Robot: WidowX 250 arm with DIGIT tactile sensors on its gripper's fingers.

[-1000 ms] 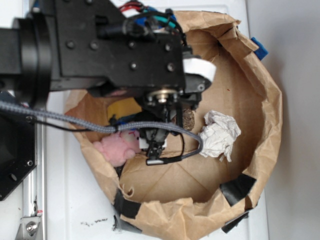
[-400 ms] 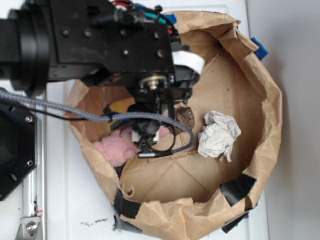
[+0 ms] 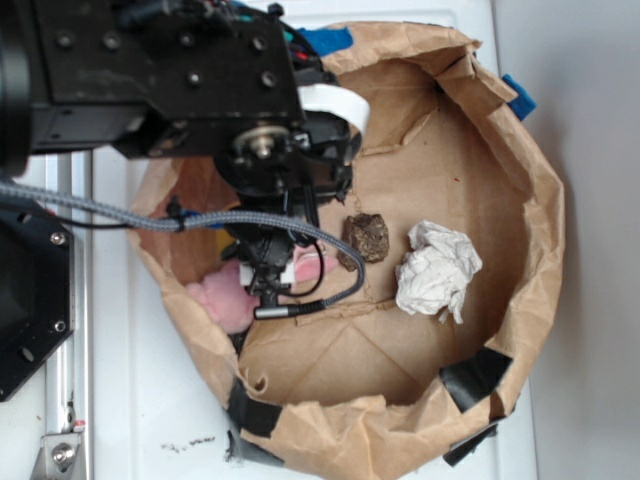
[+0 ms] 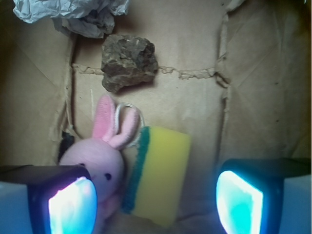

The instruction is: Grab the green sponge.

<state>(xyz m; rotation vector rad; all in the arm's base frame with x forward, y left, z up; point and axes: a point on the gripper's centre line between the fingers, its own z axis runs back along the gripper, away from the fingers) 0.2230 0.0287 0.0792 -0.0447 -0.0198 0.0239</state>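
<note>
Lying between open end effector [image 4: 156, 197] fingers: green sponge [image 4: 156, 176].

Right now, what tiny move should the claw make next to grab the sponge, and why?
Probably go straight down, maybe nudging a little away from the bunny first. In the wrist view the claw is open, with the green sponge between its fingers. The pink bunny touches the sponge's green edge near one finger, so that finger could catch it.
</note>
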